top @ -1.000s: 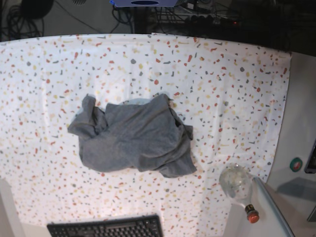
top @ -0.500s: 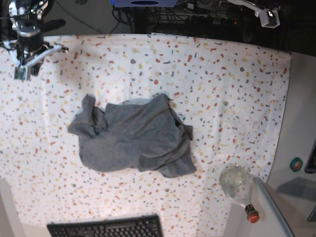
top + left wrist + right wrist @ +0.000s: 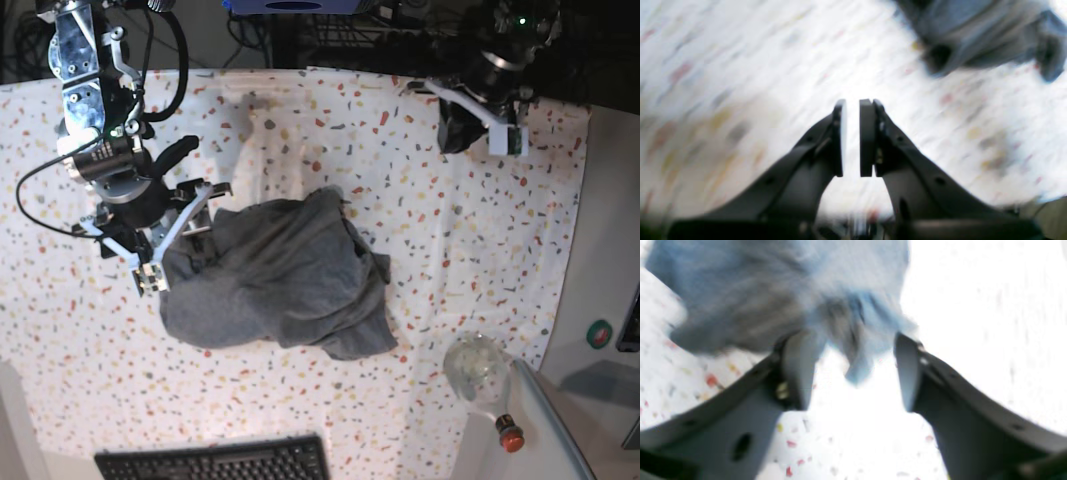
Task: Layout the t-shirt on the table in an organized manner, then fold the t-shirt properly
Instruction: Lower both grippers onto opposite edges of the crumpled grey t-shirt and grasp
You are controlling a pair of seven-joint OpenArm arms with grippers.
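The grey t-shirt (image 3: 280,280) lies crumpled in a heap at the middle of the speckled table (image 3: 450,250). My right gripper (image 3: 180,235) is at the heap's left edge. In the right wrist view it (image 3: 853,340) stands open, with a blurred fold of the t-shirt (image 3: 773,290) just ahead of and between its fingers, not pinched. My left gripper (image 3: 462,128) hovers over the table's far right, apart from the shirt. In the left wrist view it (image 3: 852,103) is open by a narrow gap with nothing in it, and the t-shirt (image 3: 973,33) lies ahead at the upper right.
A black keyboard (image 3: 215,462) lies at the front edge. A clear bottle with a red cap (image 3: 485,380) lies at the front right corner. A plain white counter (image 3: 600,250) borders the table's right side. Cables run along the back.
The right arm has moved from the far left corner to the shirt's left edge and opened its jaws. The left arm has come in over the far right, its pads now slightly parted.
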